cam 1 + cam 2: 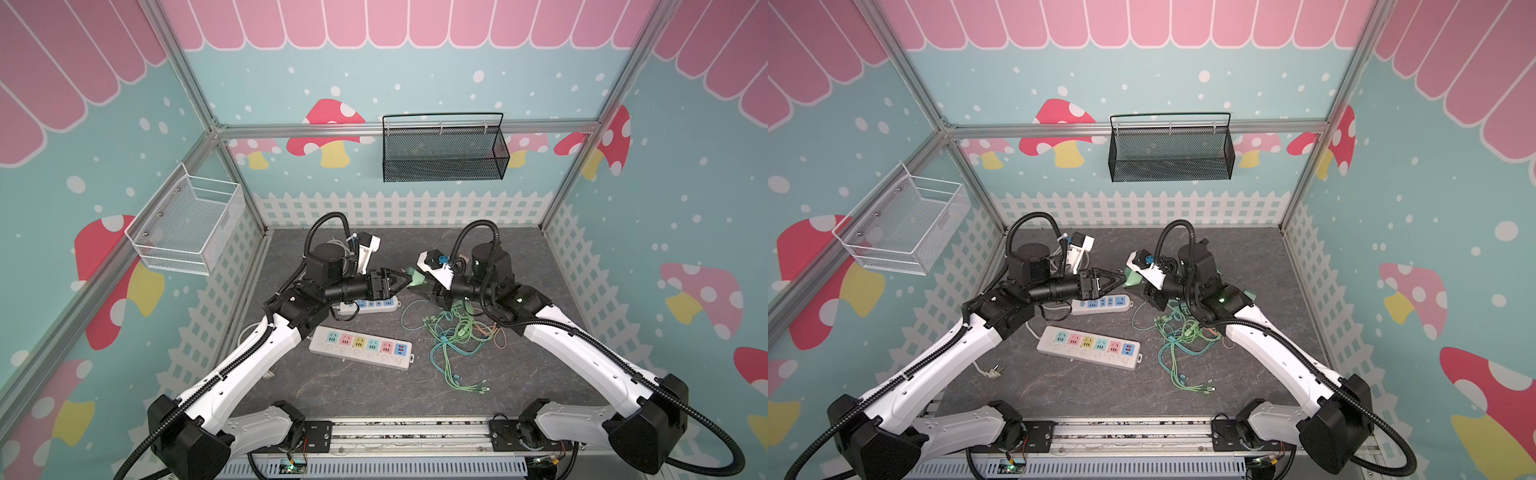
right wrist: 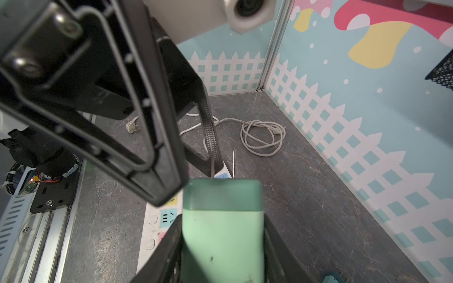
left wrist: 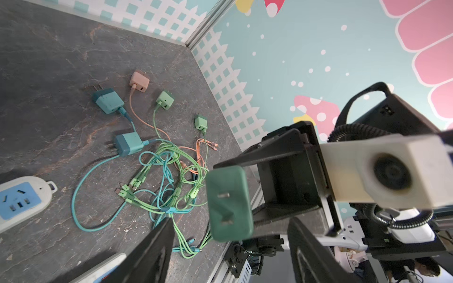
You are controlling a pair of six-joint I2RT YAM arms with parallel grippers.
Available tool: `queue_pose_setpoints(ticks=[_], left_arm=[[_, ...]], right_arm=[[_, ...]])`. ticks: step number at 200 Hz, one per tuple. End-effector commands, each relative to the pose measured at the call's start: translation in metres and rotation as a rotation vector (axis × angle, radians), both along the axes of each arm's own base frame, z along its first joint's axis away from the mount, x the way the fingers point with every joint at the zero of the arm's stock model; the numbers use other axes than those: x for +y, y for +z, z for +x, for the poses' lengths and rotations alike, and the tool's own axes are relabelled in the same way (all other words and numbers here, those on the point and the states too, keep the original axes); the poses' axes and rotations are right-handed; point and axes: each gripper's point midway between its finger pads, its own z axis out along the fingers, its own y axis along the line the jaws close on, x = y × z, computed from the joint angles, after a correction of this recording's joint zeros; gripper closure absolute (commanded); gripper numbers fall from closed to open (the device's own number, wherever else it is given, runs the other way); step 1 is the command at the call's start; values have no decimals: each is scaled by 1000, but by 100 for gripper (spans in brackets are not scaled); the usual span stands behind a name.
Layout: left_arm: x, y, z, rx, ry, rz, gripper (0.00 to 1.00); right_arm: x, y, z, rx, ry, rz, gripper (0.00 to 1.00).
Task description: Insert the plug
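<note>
The green plug [image 3: 229, 203] hangs above the bench [image 1: 519, 374], clamped in the right tool [image 2: 222, 220], its 2 prongs [image 3: 223, 195] facing the left tool [image 1: 403, 280], whose jaws stand apart either side (contact unclear). In both top views the tools mostly hide it.

Both arms reach from the near corners toward the middle, forearms level. The left arm [image 1: 249, 353] points its left gripper [image 1: 405, 280] rightward with the jaws spread. The right arm [image 1: 582, 345] points its right gripper [image 2: 221, 227] leftward, clamped on a green charger plug [image 3: 229, 203]. The grippers nearly meet.
</note>
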Motion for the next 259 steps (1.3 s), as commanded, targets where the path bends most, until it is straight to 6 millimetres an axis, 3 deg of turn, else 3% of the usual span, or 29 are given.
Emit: queue_pose_setpoints(ticks=[1,61,119,168,182,222,259], left_arm=[[-3,0,1,25,-20,-26,34],[-6,0,4,41,-33,-42,54],[-9,0,5,61,-36,-88,81],[-6,-1,10,22,-8,-75,95],[1,-4,17,-11,39,-38,100],[33,-9,42,-91,197,24,100],[45,12,46,-234,229,-51,100]], right_arm=[[7,9,-5,-72,45,15,58],[14,3,-5,-91,64,-3,57],[17,-4,-2,-100,68,-16,53],[13,-1,3,-66,12,18,29],[10,2,6,-37,-25,33,26],[-4,29,4,22,-107,128,19],[0,40,-12,189,-43,254,21]])
